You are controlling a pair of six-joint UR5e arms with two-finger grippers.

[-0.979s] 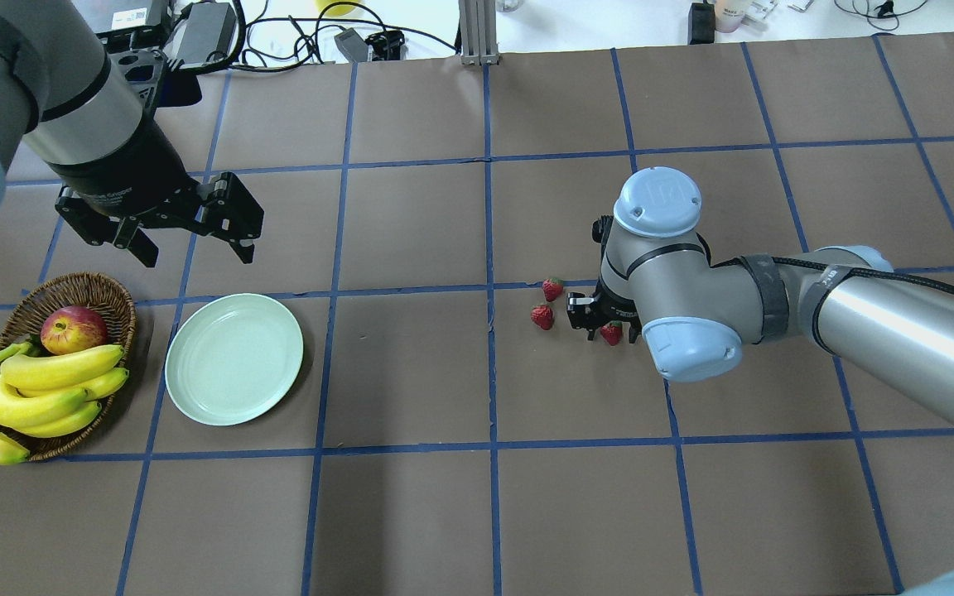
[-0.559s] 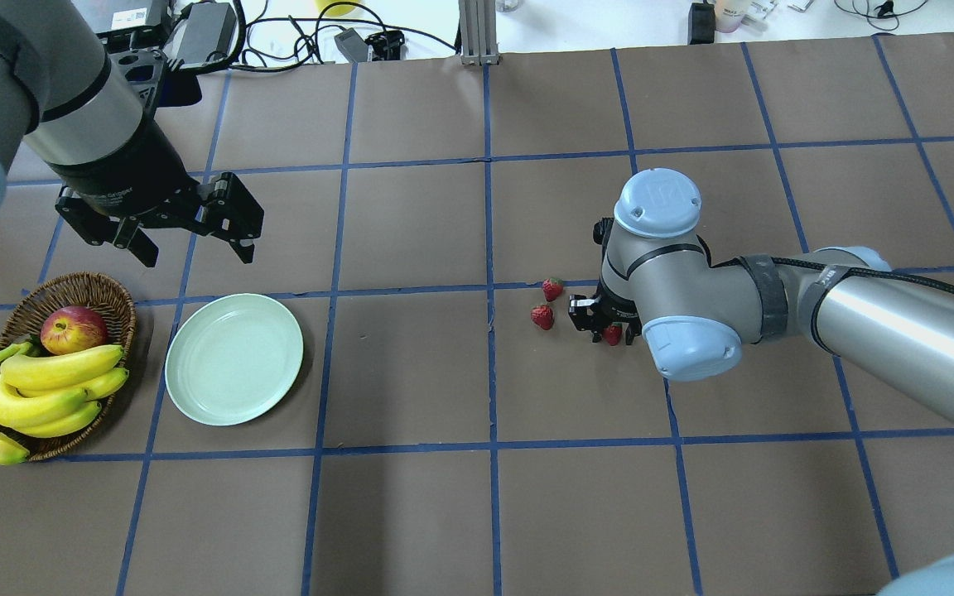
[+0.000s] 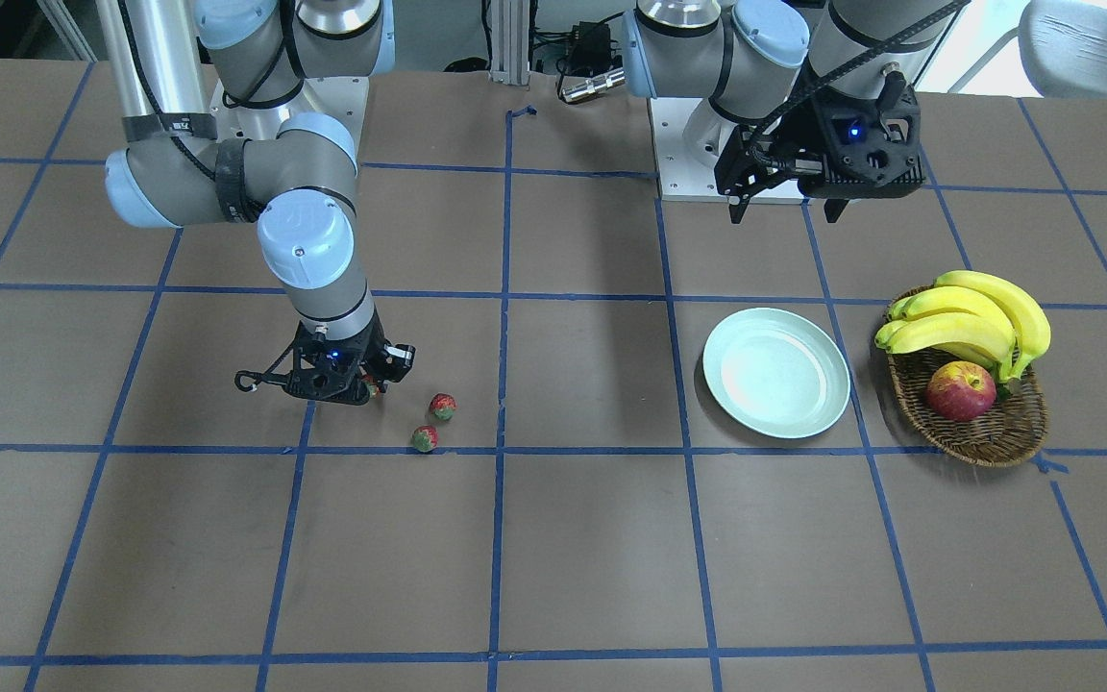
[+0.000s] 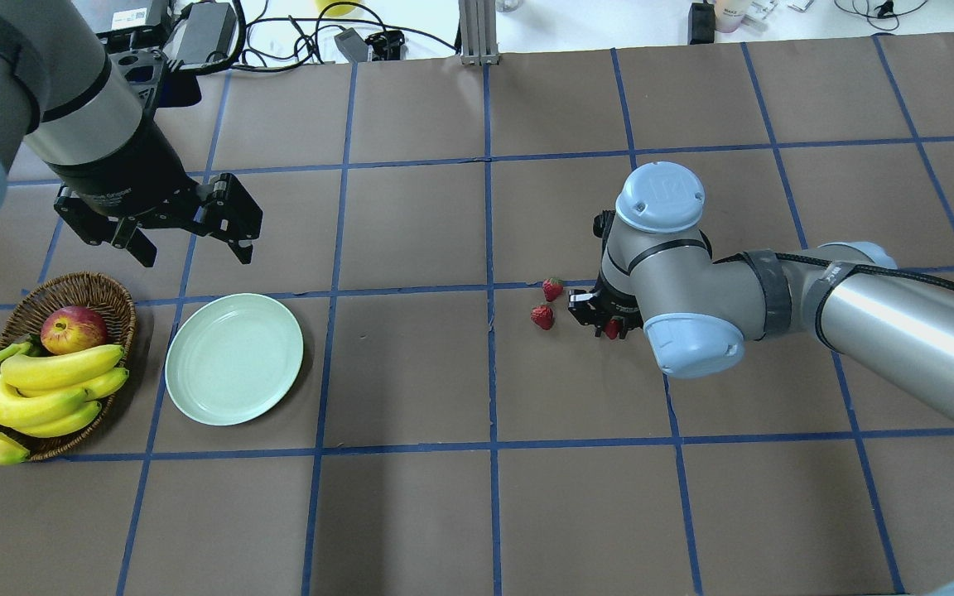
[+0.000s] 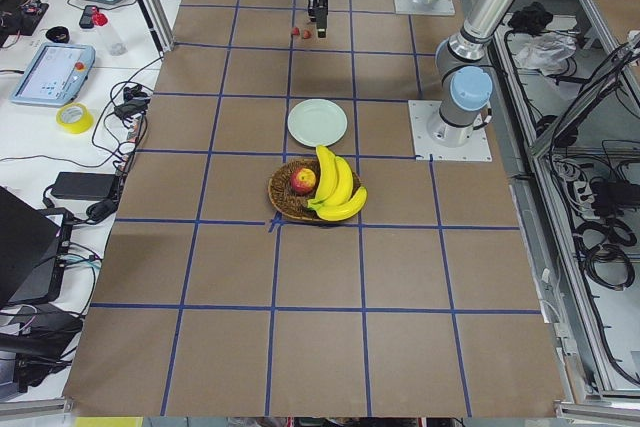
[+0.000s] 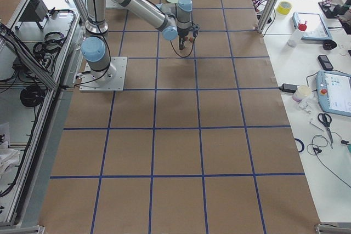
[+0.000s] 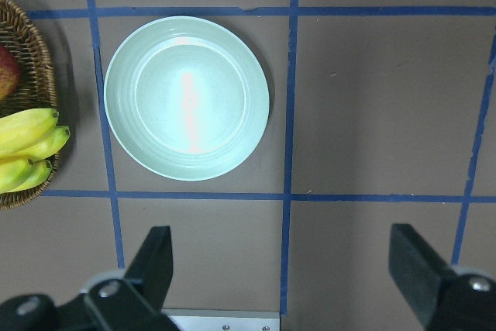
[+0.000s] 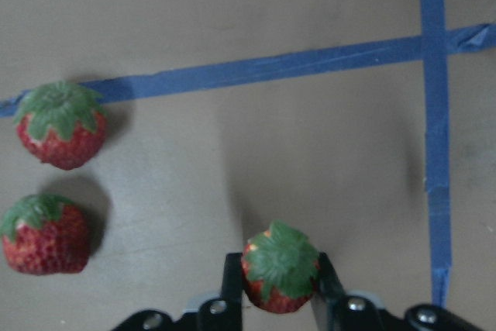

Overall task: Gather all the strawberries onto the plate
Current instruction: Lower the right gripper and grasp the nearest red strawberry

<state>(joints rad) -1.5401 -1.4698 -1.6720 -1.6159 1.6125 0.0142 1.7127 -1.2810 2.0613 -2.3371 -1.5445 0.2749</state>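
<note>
three strawberries (image 8: 60, 124): one in the right pincer (image 8: 279, 278), two loose; one plate (image 4: 233, 359).

plate (image 7: 186, 98): smooth, glossy | basket (image 3: 996, 437): woven wicker | table (image 4: 411, 372): matt brown paper look | strawberries (image 8: 60, 125): pitted, dull skin

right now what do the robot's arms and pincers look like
The left arm and right arm are silver-grey tubes with pale blue round joint caps. A black cable, strapped down, runs along the right arm. The left pincer and right pincer are black, two-fingered.
</note>
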